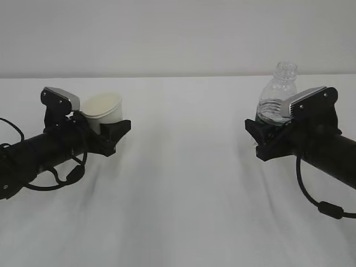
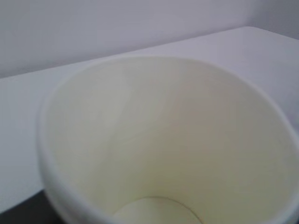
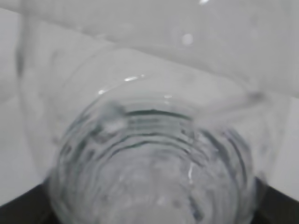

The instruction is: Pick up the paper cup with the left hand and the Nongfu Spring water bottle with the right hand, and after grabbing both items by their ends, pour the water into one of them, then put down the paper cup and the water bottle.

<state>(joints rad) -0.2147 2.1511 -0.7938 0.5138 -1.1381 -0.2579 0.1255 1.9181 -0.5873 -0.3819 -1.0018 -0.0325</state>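
Observation:
My left gripper [image 1: 109,131] is shut on the base of the off-white paper cup [image 1: 103,108], which leans with its mouth up and to the left. The left wrist view looks straight into the cup [image 2: 163,140]; its inside looks pale and bare. On the right, my right gripper [image 1: 261,133] is shut on the lower part of the clear ribbed Nongfu Spring water bottle [image 1: 278,89], which stands nearly upright with no cap. The bottle [image 3: 154,154] fills the right wrist view, blurred. Whether it holds water I cannot tell. Cup and bottle are far apart.
A white cloth-covered table [image 1: 183,194] spreads under both arms, with a plain wall behind. A black cable loop [image 1: 55,178] hangs under the left arm and another cable [image 1: 325,208] under the right arm.

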